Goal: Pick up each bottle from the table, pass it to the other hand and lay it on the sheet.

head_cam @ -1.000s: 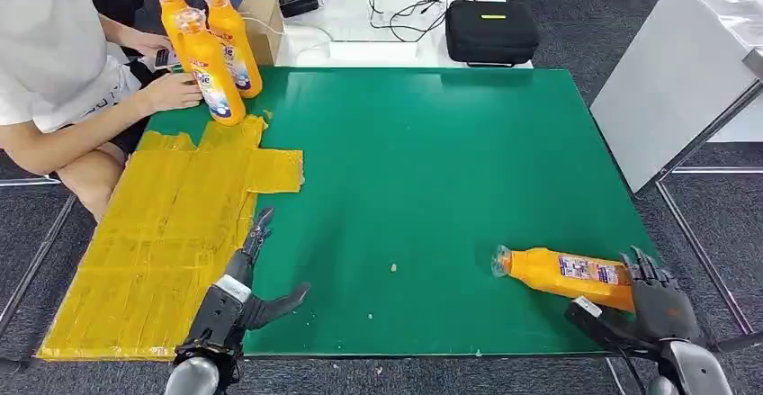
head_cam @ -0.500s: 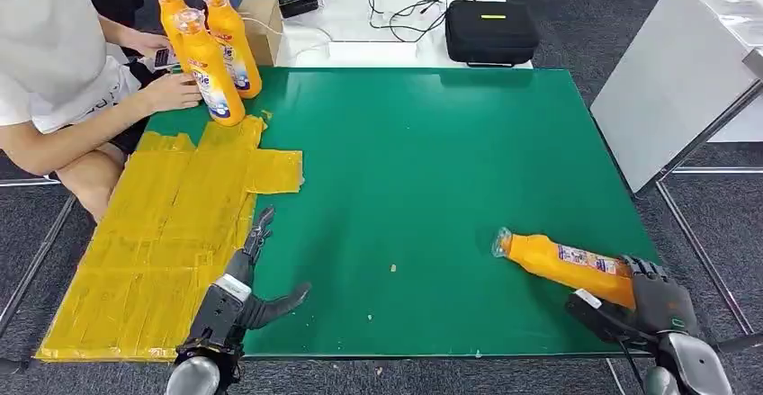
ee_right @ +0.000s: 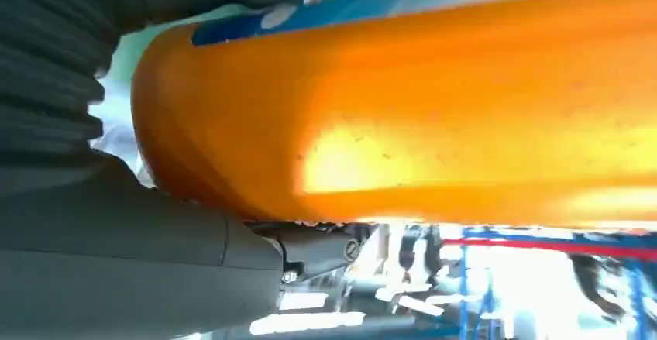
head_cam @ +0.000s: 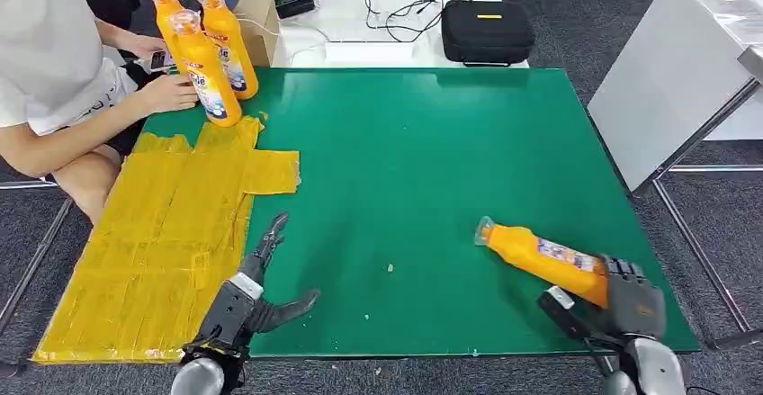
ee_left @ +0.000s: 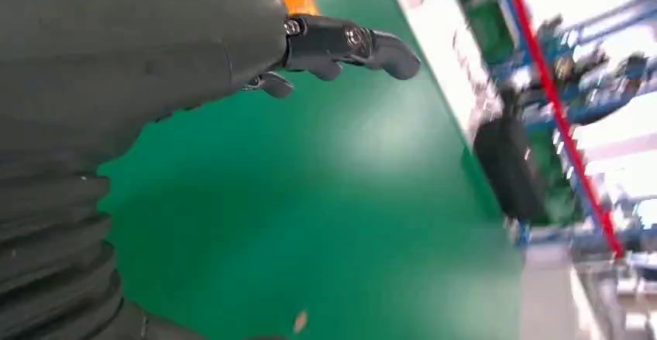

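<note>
Orange bottle [head_cam: 540, 258] is lying near-right, right hand [head_cam: 630, 298] grasping its base; cantilevered, it risks slipping. Left hand [head_cam: 254, 296] is hanging released.

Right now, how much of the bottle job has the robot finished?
Nothing lies on the yellow sheet yet. The right hand grips one orange bottle by its base near the green table's right edge. The left hand waits open beside the sheet. Left to do: the handover, laying it down, then the three upright bottles by the person.
</note>
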